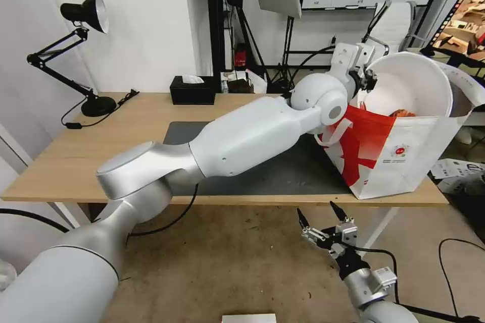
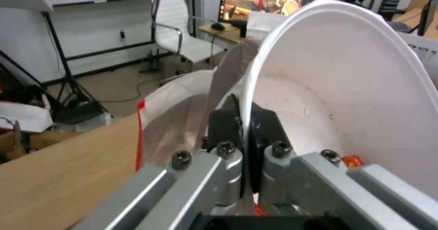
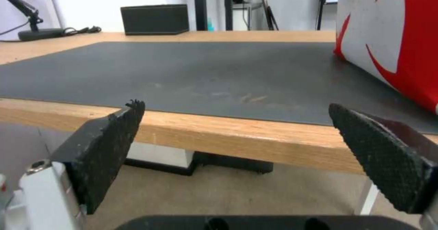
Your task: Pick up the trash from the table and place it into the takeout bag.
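Left gripper: clamped on bowl rim.
Bowl: tipped on edge, mouth facing bag.
Right gripper: fingers apart, below worktop.

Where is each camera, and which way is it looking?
Head: up high, looking down at the table; left arm reaches to the takeout bag, right gripper below.
Left wrist: behind the left gripper, pinching the white bowl.
Right wrist: below the table edge, facing across the mat.
All share the bag.

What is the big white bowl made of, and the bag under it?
The white bowl, pinched at its rim by the left gripper, looks like thin, smooth plastic or foam. The takeout bag seems a soft woven fabric: it creases and sags.
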Controlling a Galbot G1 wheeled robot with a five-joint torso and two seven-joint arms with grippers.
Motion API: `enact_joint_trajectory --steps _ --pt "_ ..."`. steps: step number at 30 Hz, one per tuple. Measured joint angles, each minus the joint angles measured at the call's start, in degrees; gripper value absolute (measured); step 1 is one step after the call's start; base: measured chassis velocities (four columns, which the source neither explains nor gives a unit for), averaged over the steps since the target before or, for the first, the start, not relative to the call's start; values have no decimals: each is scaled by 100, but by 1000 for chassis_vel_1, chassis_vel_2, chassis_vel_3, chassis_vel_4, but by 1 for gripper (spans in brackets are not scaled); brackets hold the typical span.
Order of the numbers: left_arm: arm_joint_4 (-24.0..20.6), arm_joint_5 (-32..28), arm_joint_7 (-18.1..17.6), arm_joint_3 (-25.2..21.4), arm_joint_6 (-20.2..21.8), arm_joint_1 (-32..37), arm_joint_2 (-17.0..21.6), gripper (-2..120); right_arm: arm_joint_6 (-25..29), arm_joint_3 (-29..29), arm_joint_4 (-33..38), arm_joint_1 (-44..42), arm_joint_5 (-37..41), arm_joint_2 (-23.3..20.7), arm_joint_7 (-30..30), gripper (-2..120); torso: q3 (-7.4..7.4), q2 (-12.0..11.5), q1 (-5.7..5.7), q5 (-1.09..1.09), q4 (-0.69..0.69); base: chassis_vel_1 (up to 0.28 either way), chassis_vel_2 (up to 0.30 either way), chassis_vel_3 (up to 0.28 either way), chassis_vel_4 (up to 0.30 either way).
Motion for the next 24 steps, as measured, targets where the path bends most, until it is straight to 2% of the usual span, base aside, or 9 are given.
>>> enact_joint_trajectory --steps 8,11,14,18,20,22,24 --pt "82 33 9 152 -3 114 8 0 0 0 0 0 0 0 0 100 0 0 0 0 0 0 0 0 0" --pt "93 96 -109 223 -9 182 4 0 0 0 0 0 0 0 0 100 0 0 0 0 0 0 0 0 0" --pt "58 121 -225 234 -30 247 -24 16 0 0 0 0 0 0 0 100 0 0 0 0 0 0 0 0 0" --pt "1 88 -224 217 -35 242 -24 25 0 0 0 0 0 0 0 100 0 0 0 0 0 0 0 0 0" --pt "-55 17 -219 152 -37 201 -22 38 0 0 0 0 0 0 0 100 0 0 0 0 0 0 0 0 0" --pt "-101 -1 -219 112 -45 180 -18 41 0 0 0 0 0 0 0 100 0 0 0 0 0 0 0 0 0" --pt "-269 -25 -230 42 -74 153 31 51 0 0 0 0 0 0 0 100 0 0 0 0 -1 0 0 0 0"
